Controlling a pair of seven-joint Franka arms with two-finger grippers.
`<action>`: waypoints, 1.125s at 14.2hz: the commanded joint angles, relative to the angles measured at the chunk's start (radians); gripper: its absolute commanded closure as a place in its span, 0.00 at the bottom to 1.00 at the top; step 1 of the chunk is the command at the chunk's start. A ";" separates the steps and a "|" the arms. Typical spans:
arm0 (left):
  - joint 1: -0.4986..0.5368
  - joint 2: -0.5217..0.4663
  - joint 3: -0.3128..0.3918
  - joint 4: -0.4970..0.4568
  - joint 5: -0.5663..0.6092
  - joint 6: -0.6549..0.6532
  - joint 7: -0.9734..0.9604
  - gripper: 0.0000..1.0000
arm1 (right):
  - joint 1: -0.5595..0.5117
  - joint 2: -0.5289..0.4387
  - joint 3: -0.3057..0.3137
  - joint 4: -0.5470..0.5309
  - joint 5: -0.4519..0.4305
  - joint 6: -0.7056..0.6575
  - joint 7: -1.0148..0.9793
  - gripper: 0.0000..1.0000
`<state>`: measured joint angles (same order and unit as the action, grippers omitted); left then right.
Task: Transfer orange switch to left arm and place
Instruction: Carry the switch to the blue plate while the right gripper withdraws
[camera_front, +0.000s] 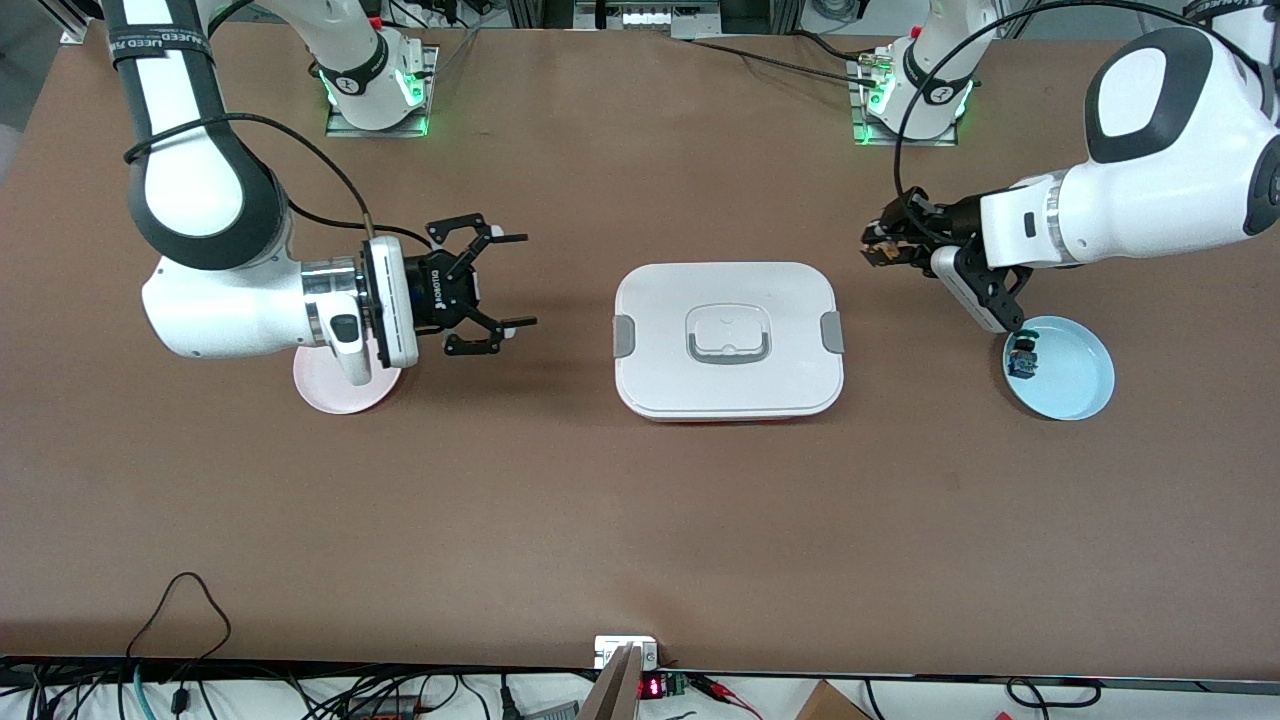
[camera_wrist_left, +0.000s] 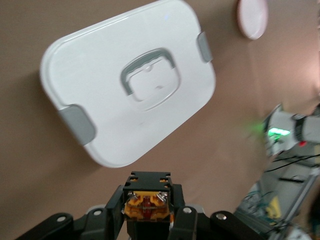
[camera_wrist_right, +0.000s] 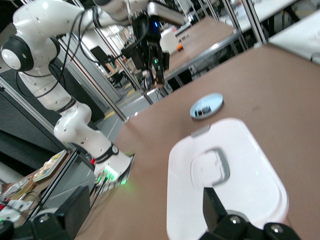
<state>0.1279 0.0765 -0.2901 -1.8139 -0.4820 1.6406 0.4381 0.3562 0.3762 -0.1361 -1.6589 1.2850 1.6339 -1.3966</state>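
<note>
Gripping orange switch, rounded white box

Partial band lettering "UEED" on right arm; partial "ROBOT" lettering on right gripper.

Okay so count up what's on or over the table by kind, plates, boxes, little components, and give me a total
Plates: 2, the pink plate and the blue plate.
Boxes: 1, the white box.
Small components: 2, the orange switch held in the left gripper, and the blue-and-black component on the blue plate.
Total: 5.
</note>
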 joint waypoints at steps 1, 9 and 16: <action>0.009 0.022 -0.006 0.025 0.194 -0.022 0.114 0.82 | -0.005 -0.046 -0.028 -0.012 -0.131 -0.052 0.172 0.00; 0.136 0.181 -0.001 0.022 0.634 0.091 0.454 0.82 | 0.001 -0.056 -0.034 0.016 -0.404 -0.025 0.827 0.00; 0.254 0.331 -0.001 -0.018 0.847 0.215 0.577 0.82 | 0.035 -0.060 -0.030 0.054 -0.986 -0.037 1.289 0.00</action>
<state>0.3348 0.3787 -0.2784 -1.8233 0.3205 1.7973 0.9513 0.3884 0.3284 -0.1688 -1.6153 0.4567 1.6040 -0.1972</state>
